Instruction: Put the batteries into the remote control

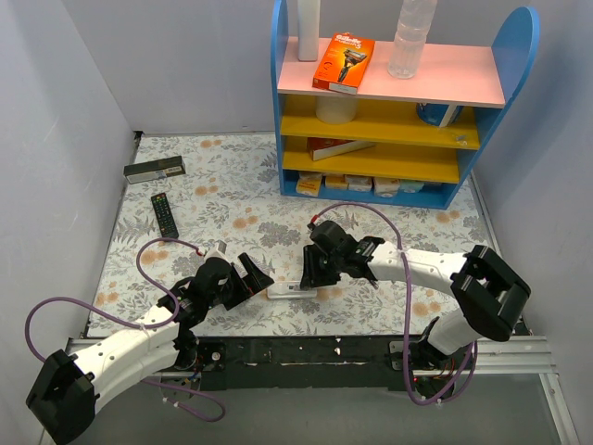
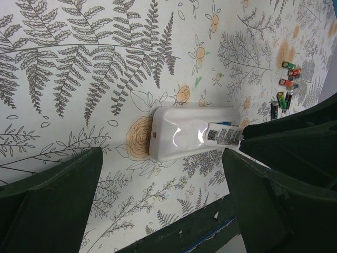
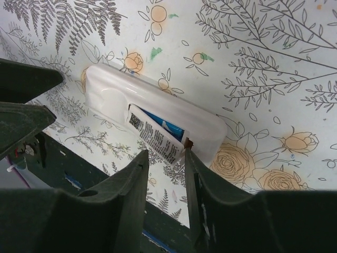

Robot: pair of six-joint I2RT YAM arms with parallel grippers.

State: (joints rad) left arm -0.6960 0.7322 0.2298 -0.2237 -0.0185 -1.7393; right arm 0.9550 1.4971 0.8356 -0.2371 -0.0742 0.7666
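Two white-shelled arms (image 1: 139,345) with black joint housings trail looping purple cables (image 1: 406,320); the wedge-shaped fingers (image 2: 50,203) are dark green (nearly black).

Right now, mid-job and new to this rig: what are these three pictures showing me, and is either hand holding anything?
Two robot arms are bolted at the table's near edge. One picture looks down from above; the other two come from a camera on each wrist. The white remote lies back-up on the table, its cover tilted over the battery bay. Spare batteries lie nearby. The left hand is wide open, empty. The right hand's fingers straddle the cover's end; I cannot tell whether they pinch it.
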